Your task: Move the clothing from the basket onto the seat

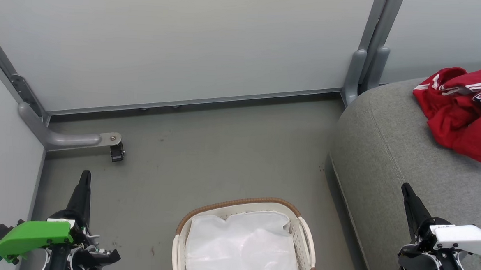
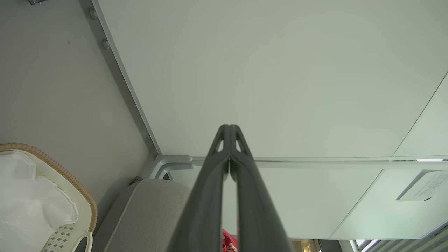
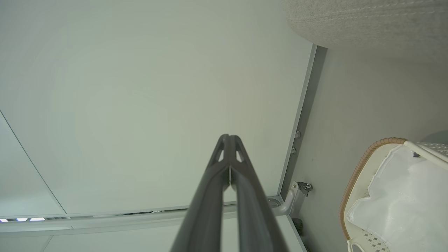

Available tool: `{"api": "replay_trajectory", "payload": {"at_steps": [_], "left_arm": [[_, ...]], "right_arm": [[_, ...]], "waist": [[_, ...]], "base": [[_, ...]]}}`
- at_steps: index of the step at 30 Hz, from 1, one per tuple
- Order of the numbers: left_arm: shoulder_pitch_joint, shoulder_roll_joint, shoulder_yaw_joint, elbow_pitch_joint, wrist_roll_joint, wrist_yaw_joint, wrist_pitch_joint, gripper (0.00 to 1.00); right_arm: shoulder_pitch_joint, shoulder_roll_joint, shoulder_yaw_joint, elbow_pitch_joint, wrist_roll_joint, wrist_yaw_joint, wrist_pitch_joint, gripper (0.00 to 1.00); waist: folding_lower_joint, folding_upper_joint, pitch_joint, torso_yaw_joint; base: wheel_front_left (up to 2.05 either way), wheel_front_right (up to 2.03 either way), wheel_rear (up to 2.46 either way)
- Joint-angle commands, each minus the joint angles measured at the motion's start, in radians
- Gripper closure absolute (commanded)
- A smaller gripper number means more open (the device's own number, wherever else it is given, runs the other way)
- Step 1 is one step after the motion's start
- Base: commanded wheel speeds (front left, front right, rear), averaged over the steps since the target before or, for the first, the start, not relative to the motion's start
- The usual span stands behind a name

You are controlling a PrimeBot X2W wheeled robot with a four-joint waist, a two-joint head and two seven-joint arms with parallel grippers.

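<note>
Red clothing (image 1: 466, 112) with white stripes and lettering lies crumpled on the grey seat (image 1: 392, 147) at the right of the head view; a sliver of the clothing (image 2: 227, 241) shows between the left fingers. The cream basket (image 1: 301, 230) with a brown woven rim sits on the floor at bottom centre, holding a white glossy liner (image 1: 242, 250). My left gripper (image 1: 85, 175) is shut with nothing in it, low at the left, well apart from the basket. My right gripper (image 1: 405, 188) is shut and holds nothing, over the seat's front edge. Both wrist views show fingertips pressed together: left (image 2: 229, 126), right (image 3: 229, 136).
Pale partition walls (image 1: 179, 45) enclose the grey floor (image 1: 223, 150). A metal foot with a caster (image 1: 116, 151) juts out at the left. A grey post (image 1: 365, 67) stands at the wall corner beside the seat. The basket (image 2: 52, 168) and basket (image 3: 364, 164) edge each wrist view.
</note>
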Motion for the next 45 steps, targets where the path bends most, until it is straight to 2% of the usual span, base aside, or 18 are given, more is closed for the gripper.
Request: {"api": "replay_trajectory", "payload": {"at_steps": [1, 45], "left_arm": [[-0.011, 0.004, 0.002, -0.002, -0.003, -0.004, 0.003, 1.0], [-0.011, 0.004, 0.002, -0.002, -0.003, -0.004, 0.003, 1.0]], "right_arm": [[-0.008, -0.004, -0.002, -0.004, 0.001, 0.0, 0.002, 1.0], [-0.008, -0.004, -0.003, -0.003, 0.001, 0.0, 0.002, 1.0]], "waist": [[0.0, 0.0018, 0.0, 0.0], [0.0, 0.0018, 0.0, 0.0]], "base": [[0.0, 0.0, 0.0], [0.0, 0.0, 0.0]]}}
